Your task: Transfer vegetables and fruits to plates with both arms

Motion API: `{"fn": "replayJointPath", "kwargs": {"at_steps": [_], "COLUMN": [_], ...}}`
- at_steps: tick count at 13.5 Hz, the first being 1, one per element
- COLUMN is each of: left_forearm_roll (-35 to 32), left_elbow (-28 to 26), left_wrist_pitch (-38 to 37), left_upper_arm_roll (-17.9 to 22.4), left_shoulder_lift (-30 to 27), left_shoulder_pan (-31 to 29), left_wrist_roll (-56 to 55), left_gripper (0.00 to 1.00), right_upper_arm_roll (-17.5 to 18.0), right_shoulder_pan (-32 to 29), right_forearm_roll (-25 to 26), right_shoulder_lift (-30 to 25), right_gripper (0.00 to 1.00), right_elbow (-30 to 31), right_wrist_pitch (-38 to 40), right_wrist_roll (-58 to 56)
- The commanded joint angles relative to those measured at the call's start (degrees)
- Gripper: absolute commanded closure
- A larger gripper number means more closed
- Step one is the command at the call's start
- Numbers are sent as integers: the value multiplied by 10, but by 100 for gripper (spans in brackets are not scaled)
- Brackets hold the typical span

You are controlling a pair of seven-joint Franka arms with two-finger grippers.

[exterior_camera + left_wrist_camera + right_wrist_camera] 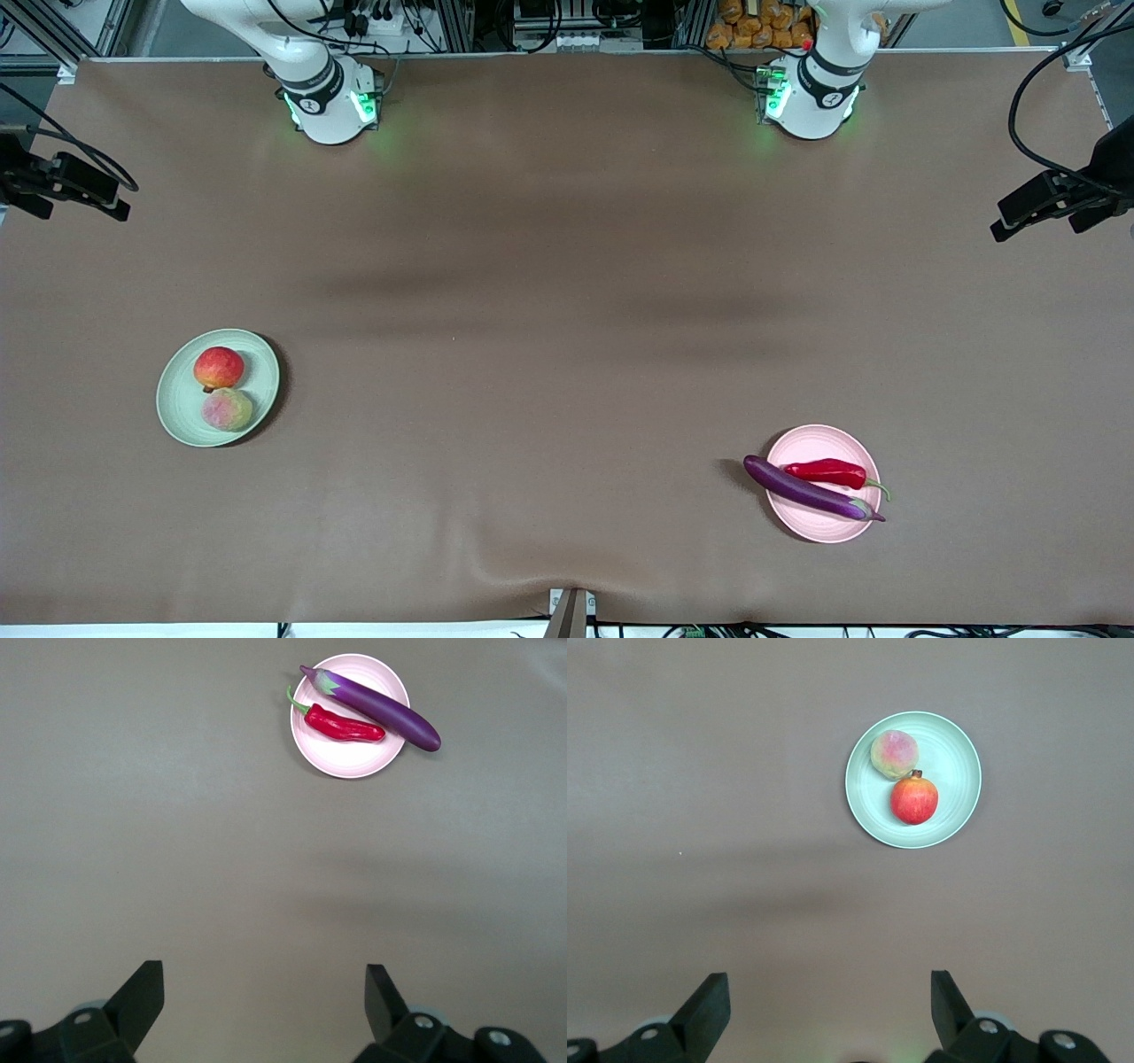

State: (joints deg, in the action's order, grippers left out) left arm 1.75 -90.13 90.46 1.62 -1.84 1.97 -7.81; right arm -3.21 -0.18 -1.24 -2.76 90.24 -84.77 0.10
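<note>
A pale mint green plate lies toward the right arm's end of the table, with the red fruit and the paler peach-like fruit on it. A pink plate lies toward the left arm's end and carries the purple eggplant and the red chili pepper; the eggplant's blunt end overhangs the rim. My left gripper hangs open high over bare table, holding nothing. My right gripper is likewise open and empty, well clear of its plate.
Both arm bases stand at the table's edge farthest from the front camera. My black grippers reach in over the two ends. A brown cloth covers the table, with a slight ripple near the front edge.
</note>
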Motion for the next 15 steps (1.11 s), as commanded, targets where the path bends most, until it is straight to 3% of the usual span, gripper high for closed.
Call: {"fn": "replayJointPath", "kwargs": {"at_steps": [1, 9, 15], "left_forearm_roll": [-12, -16, -27], "left_elbow": [-1, 41, 43], "left_wrist_pitch": [-15, -44, -61], "left_upper_arm_roll": [0, -1, -6], "left_shoulder_lift": [-11, -5, -5], "left_shoulder_pan": [-1, 0, 7], "left_wrist_roll": [15, 31, 31], "left_gripper": [0, 0, 0], "right_upper_arm_roll": [-4, -4, -4], "right_shoulder_pan": [7, 4, 4], "right_forearm_roll": [20, 12, 4], "right_shoulder_lift": [13, 14, 14], "right_gripper": [0, 0, 0], "right_elbow": [-18, -14, -14], "right_wrist_pitch": [10, 14, 21], "right_wrist_roll": [16, 18, 18]}}
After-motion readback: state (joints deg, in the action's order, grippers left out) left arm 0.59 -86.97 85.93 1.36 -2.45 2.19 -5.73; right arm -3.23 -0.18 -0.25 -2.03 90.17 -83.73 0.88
